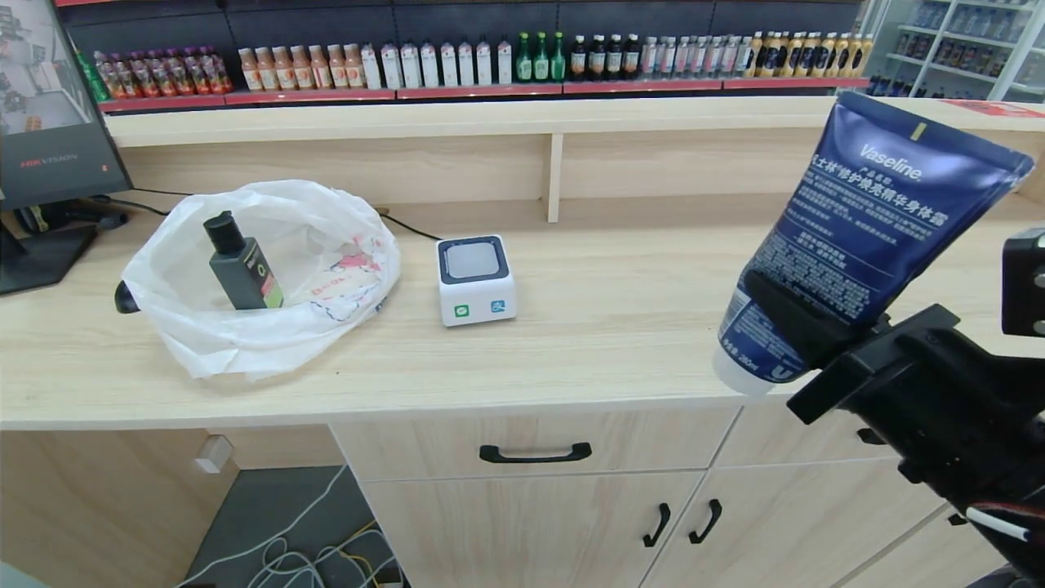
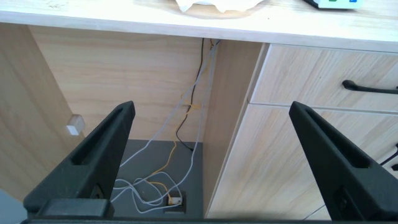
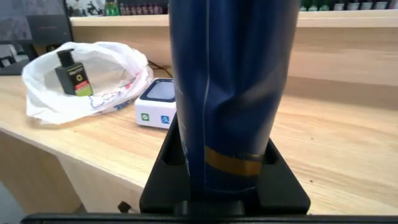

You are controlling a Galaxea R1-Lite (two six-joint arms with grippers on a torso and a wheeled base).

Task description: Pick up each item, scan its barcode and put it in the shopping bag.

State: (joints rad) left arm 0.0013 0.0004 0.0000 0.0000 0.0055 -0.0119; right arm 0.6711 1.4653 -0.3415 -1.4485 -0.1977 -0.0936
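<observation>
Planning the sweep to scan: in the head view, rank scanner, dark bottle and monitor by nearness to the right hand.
1. Scanner, mid-counter, left of the right hand holding the blue tube.
2. Dark bottle, inside the shopping bag.
3. Monitor, far left.

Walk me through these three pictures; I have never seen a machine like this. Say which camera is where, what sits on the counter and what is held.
This is a two-armed robot at a shop counter. The wide picture comes from its head camera; the other two from cameras on its wrists, looking along each gripper. On the counter sit a white shopping bag with a dark bottle in it and, beside it, a small white scanner. The right gripper is shut on a blue tube, held in the air. The left gripper hangs open and empty, low before the cabinets.
</observation>
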